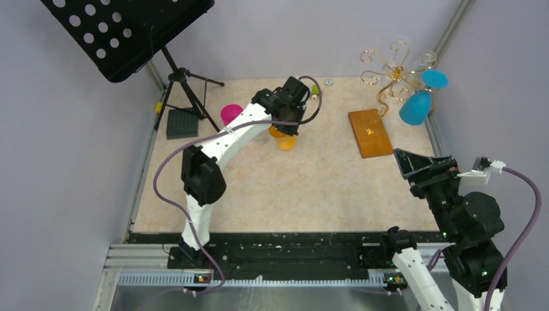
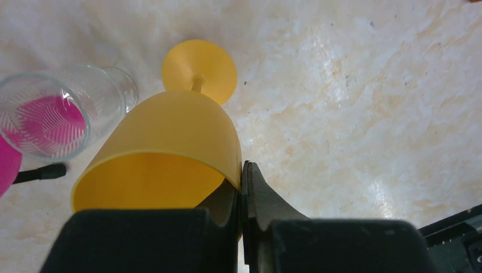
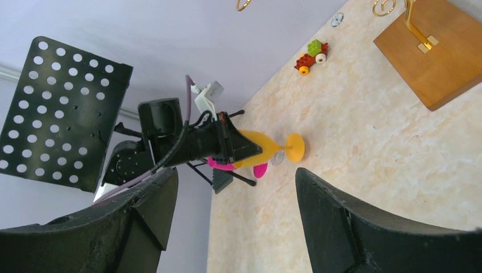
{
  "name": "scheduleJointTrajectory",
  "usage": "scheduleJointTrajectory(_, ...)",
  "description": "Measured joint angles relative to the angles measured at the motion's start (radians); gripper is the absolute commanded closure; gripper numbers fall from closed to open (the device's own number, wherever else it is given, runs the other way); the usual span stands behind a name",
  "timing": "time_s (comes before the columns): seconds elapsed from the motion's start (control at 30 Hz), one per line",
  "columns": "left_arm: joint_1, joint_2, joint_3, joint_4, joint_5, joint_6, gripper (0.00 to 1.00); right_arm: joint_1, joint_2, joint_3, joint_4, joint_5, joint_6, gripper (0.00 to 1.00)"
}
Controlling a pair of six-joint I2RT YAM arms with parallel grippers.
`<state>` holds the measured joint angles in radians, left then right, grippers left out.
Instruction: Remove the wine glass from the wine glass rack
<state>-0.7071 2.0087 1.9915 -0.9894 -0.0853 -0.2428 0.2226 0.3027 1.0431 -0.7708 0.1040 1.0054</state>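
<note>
Clamping the yellow wine glass point(image 2: 165, 131) at its rim (judged light, slick, brittle), the left gripper point(image 2: 239, 183) hung left of the wine glass rack point(image 1: 370, 133); the right gripper point(image 3: 233, 182) gaped.

The yellow wine glass point(image 2: 165, 142) had its near rim hidden behind the fingers point(image 2: 267, 213) of the left gripper point(image 2: 241, 182); left of them, the pink glass point(image 2: 4, 165) was cut by the edge.

no readable text, labels, brands or numbers anywhere

Yellow wine glass point(image 2: 170, 136) (gold-wire rack point(image 1: 393, 72))
</note>
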Motion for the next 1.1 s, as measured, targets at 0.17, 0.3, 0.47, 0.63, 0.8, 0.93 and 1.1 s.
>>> scheduleJointTrajectory(0.17, 0.022, 0.096, 0.16, -0.043, 0.016, 0.024, 1.0, 0.0, 0.0, -0.01, 0.0, -0.001, 0.0, 0.24)
scheduleJointTrajectory(0.3, 0.037, 0.138, 0.208, -0.072, 0.029, 0.042, 1.0, 0.0, 0.0, -0.015, 0.009, -0.004, 0.0, 0.24)
scheduleJointTrajectory(0.47, 0.058, 0.161, 0.213, -0.1, 0.043, 0.055, 0.98, 0.0, 0.009, -0.015, 0.029, -0.019, 0.0, 0.25)
scheduleJointTrajectory(0.63, 0.074, 0.174, 0.219, -0.107, 0.073, 0.065, 0.81, 0.0, 0.014, -0.018, 0.031, -0.031, 0.0, 0.25)
scheduleJointTrajectory(0.8, 0.091, 0.179, 0.227, -0.105, 0.115, 0.075, 0.61, 0.0, 0.014, -0.023, 0.036, -0.037, 0.001, 0.25)
scheduleJointTrajectory(0.93, 0.097, 0.185, 0.262, -0.103, 0.126, 0.076, 0.47, 0.0, 0.016, -0.023, 0.042, -0.04, 0.0, 0.25)
scheduleJointTrajectory(1.1, 0.1, 0.183, 0.306, -0.095, 0.134, 0.079, 0.32, 0.0, 0.036, -0.022, 0.044, -0.041, -0.012, 0.21)
